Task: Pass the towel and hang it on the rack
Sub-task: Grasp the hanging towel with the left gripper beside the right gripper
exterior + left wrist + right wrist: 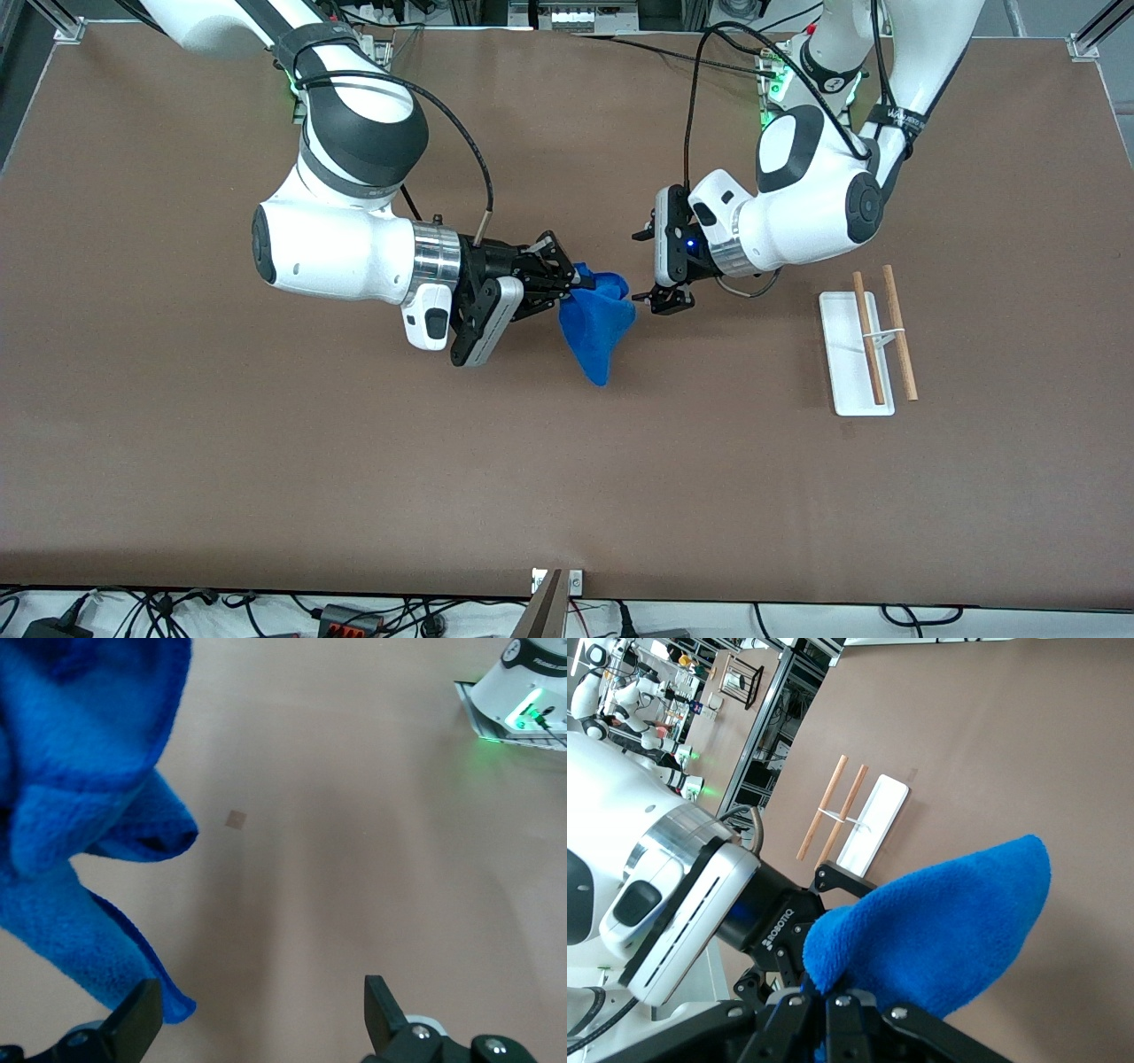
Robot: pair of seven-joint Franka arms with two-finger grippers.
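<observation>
My right gripper [578, 280] is shut on one end of a blue towel [599, 330] and holds it above the middle of the table, with the rest of the cloth hanging down. In the right wrist view the towel [939, 926] bulges out from the closed fingers [830, 1003]. My left gripper [654, 268] is open, level with the towel and right beside its free end. In the left wrist view the towel [80, 815] hangs by one open finger [135, 1026]. The rack [864, 347] stands on the table toward the left arm's end, with its two wooden rods bare.
The rack [852, 812] also shows in the right wrist view, past the left arm's gripper body [775, 921]. A robot base with a green light [523, 691] shows in the left wrist view. Brown tabletop [354, 461] spreads all around.
</observation>
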